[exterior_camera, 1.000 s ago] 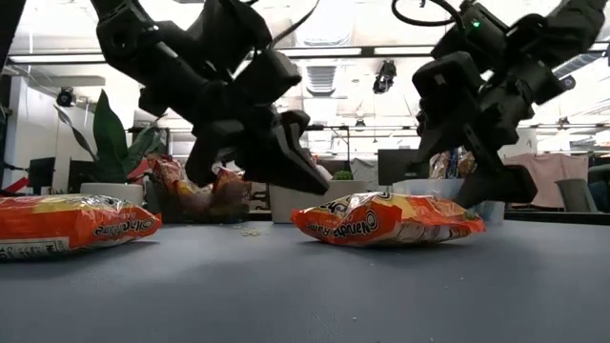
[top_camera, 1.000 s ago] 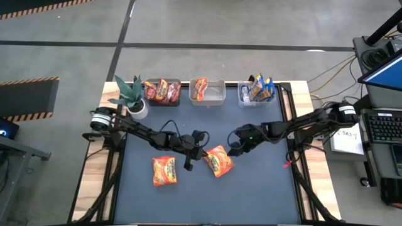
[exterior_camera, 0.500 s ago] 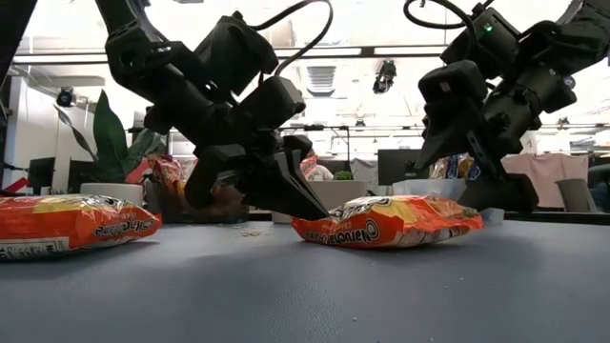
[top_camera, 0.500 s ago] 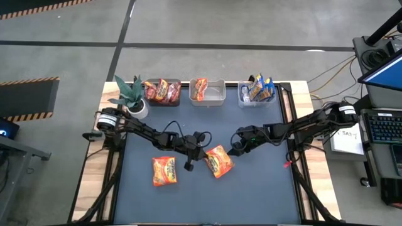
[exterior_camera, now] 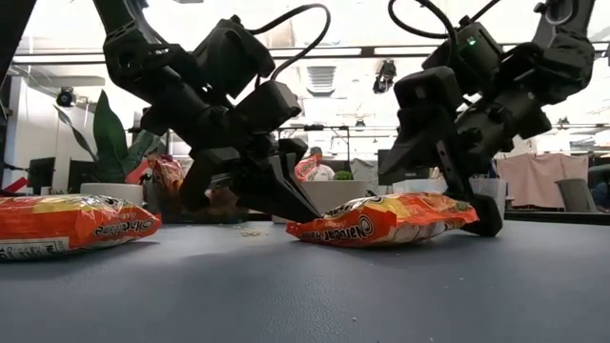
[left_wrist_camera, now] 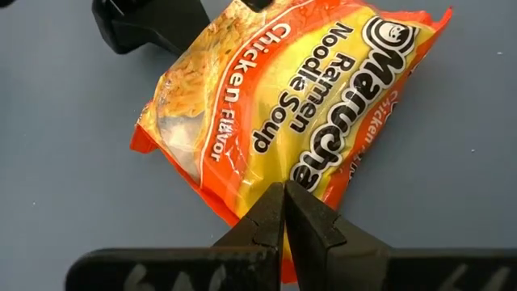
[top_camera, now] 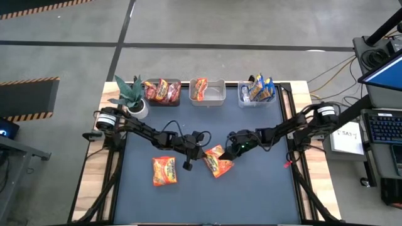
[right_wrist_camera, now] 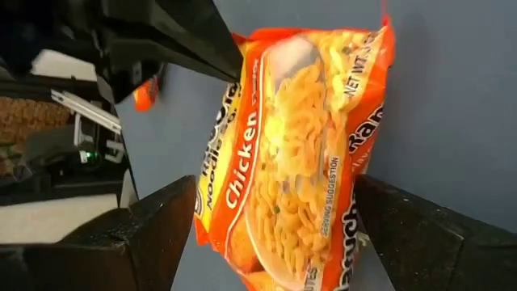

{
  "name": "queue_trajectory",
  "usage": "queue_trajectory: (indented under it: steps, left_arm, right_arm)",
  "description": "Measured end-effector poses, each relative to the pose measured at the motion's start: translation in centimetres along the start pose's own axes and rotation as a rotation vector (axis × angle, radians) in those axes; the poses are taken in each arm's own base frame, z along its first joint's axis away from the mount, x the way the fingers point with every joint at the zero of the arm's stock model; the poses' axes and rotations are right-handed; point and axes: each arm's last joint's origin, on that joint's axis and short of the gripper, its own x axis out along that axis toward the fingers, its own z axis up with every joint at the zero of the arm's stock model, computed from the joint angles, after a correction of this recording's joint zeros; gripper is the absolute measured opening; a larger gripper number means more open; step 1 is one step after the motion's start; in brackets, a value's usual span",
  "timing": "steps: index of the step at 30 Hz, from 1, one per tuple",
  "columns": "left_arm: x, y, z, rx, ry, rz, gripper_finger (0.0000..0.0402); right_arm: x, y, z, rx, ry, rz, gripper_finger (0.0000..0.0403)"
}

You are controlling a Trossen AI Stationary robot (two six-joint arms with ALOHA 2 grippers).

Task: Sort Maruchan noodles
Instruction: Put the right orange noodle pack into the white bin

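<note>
While left end effector (top_camera: 202,154) pinched shut against orange packet (top_camera: 217,161), right end effector (top_camera: 227,153) straddles it, fingers spread wide.

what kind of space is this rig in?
Likely a robotics lab or workshop in an open office: concrete floor with hazard-striped tape, a laptop on a side bench, and monitors under ceiling lights behind the table.

Dark blue-grey table top (top_camera: 264,188) with wooden side strips. On it: orange noodle packet (top_camera: 218,161) lying between the right gripper's (top_camera: 227,154) spread jaws, the left gripper's (top_camera: 202,155) shut jaws at its other edge; second orange packet (top_camera: 164,171) well clear of both jaws; potted plant (top_camera: 133,98); one dark and two clear bins (top_camera: 208,92) along the far edge.
</note>
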Motion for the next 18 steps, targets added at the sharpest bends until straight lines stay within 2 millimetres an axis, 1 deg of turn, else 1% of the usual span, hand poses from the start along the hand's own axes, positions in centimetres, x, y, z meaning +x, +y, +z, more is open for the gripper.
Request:
queue_trajectory:
  steps: [6,10,13,18]
  left_arm:
    - [0.0,0.0,-0.1,0.0,0.003,0.0,0.0]
    - [0.0,0.0,-0.1,0.002,0.003,0.001,0.0]
    - [0.0,0.0,-0.2,0.002,0.004,0.001,0.0]
    - [0.0,0.0,-0.2,0.002,0.005,0.002,0.0]
  right_arm:
    - [1.6,0.0,0.4,-0.039,0.035,0.018,0.0324]
    - [1.9,0.3,0.5,-0.08,0.046,0.037,0.0313]
    - [1.8,0.4,0.5,-0.093,0.043,0.045,0.0286]
    - [1.9,0.4,0.5,-0.116,0.042,0.047,0.022]
